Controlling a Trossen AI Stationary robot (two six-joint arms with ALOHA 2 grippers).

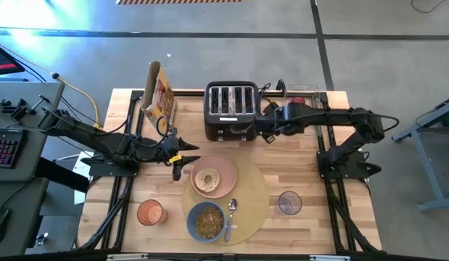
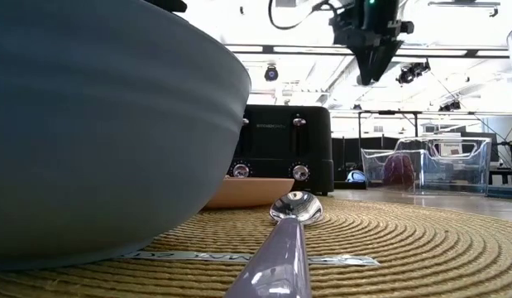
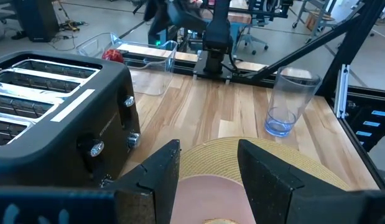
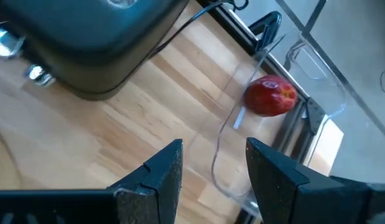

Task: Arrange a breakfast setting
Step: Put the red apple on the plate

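Most of your setting is already down. In the high view the round tan placemat (image 1: 249,194) sits low and centre, carrying the pink plate (image 1: 225,172) with the bagel (image 1: 207,179) on it, the blue bowl (image 1: 206,222) filled with cereal, and the small metal spoon (image 1: 231,212) just right of the bowl. The orange cup (image 1: 151,212) stands on the wood at lower left of the mat, and the clear purplish glass (image 1: 289,202) at its lower right.

What is left is the red apple (image 4: 270,96). It lies inside a clear plastic bin (image 4: 304,68) at the upper right of the table, to the right of the black toaster (image 1: 230,110). So the step in hand looks like fetching that apple.

Your right gripper (image 4: 211,171) hovers near the toaster's right side, its 2 fingers partly open with nothing between them; in its wrist view the apple sits at the upper right of the frame, over the bin's near wall. Your left gripper (image 3: 208,171) is parted and empty too, hanging over the plate's left edge at centre-left of the high view.

Next, you likely need to carry the right gripper over the bin's rim, lower it around the apple, and close gently, since a round fruit may roll off the finger pads.
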